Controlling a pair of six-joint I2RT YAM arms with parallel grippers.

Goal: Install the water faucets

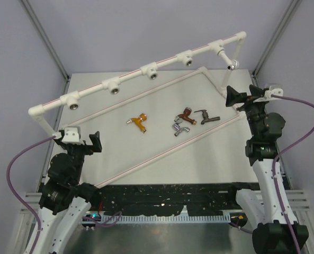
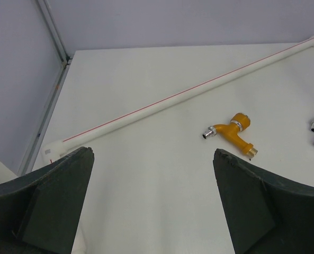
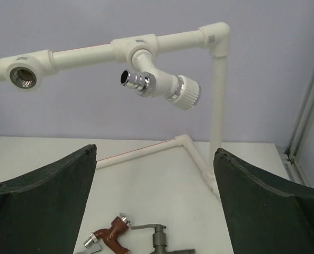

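White faucet sits in the end socket of the pipe frame, spout angled down and out, the first of five in place by the look of it; the right gripper hangs just below and in front of it, jaws wide apart and holding nothing, squared to the fitting as if to check or clear it. Four sockets along the top rail gape empty, the nearest just beside the fitted tap. The other faucets lie loose mid-table inside the frame's base, within either arm's reach: orange alone toward the left; copper, chrome and dark bunched close toward the right. The left gripper waits low at its own corner, jaws fully apart and empty, facing the orange one, likely its nearest pick.
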